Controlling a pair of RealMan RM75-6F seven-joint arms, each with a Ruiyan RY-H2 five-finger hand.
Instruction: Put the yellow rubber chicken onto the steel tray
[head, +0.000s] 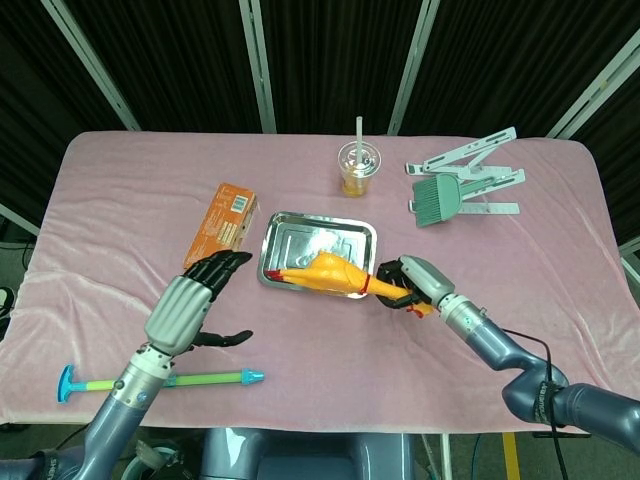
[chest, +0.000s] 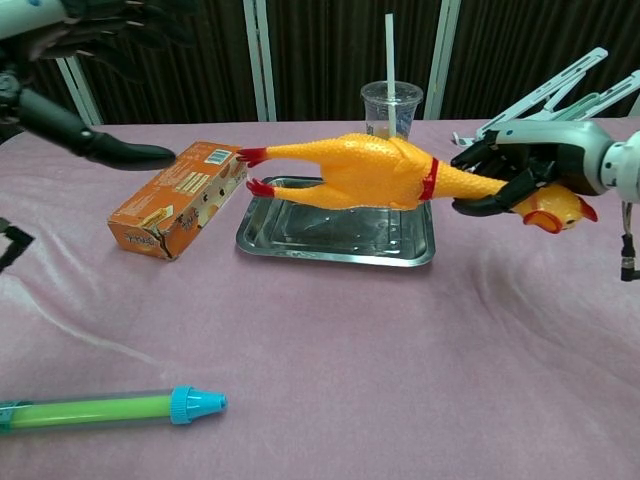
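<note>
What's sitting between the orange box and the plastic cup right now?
In the head view, the steel tray lies between the orange box and the plastic cup. The yellow rubber chicken, held by the right hand, hangs over the tray's near edge.

The head view looks steeply down from above the robot's side of the table (head: 120, 190), facing the dark curtain behind, and takes in the whole pink top from far off. The chest view sits low, just above the table (chest: 420, 350) surface, facing the same way but close in. Both share the tray (head: 275, 225) (chest: 262, 240) at centre, with the box (head: 218, 228) (chest: 175, 200) left of the tray, the cup (head: 358, 166) (chest: 391, 105) behind the tray, and the stand (head: 470, 170) (chest: 560, 85) right of the tray.
</note>
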